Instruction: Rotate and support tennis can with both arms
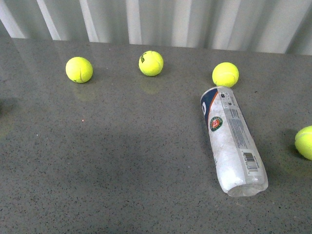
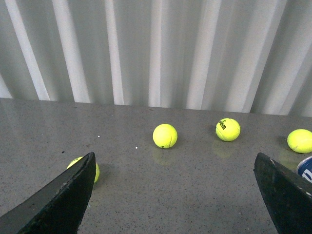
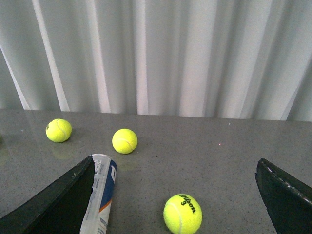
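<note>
Lab-like test bench — grey speckled tabletop, white curtain backdrop

Tennis can lying right on table; three balls behind, fourth ball right.

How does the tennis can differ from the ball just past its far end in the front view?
The tennis can is a clear tube with a printed label and barcode, while the ball is opaque yellow-green. The tennis can is long and lies on its side at a slant, whereas the ball is a much shorter sphere. Both rest on the grey table.
</note>
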Controlling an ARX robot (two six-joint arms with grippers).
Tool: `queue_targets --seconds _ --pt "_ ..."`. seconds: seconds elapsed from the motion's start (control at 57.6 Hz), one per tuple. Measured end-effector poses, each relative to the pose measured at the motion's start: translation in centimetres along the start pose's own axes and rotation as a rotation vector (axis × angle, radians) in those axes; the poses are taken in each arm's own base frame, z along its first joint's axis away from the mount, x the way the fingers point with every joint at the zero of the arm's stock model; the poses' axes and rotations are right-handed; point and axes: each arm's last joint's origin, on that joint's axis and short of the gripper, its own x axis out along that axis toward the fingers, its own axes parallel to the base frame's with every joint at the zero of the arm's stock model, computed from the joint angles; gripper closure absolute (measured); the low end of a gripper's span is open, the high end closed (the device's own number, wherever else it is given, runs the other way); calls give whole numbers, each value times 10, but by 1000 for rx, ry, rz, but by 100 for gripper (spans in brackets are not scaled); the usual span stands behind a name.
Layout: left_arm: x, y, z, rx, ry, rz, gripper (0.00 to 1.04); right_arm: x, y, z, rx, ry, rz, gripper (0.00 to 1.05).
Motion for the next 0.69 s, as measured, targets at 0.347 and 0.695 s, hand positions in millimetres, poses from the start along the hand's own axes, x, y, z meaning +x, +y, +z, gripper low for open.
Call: queue_targets --seconds 0.347,0.695 --pt "0 0 0 0 0 0 7 0 0 0 0 0 0 7" --pt "0 0 0 0 0 0 7 0 0 0 0 0 0 7"
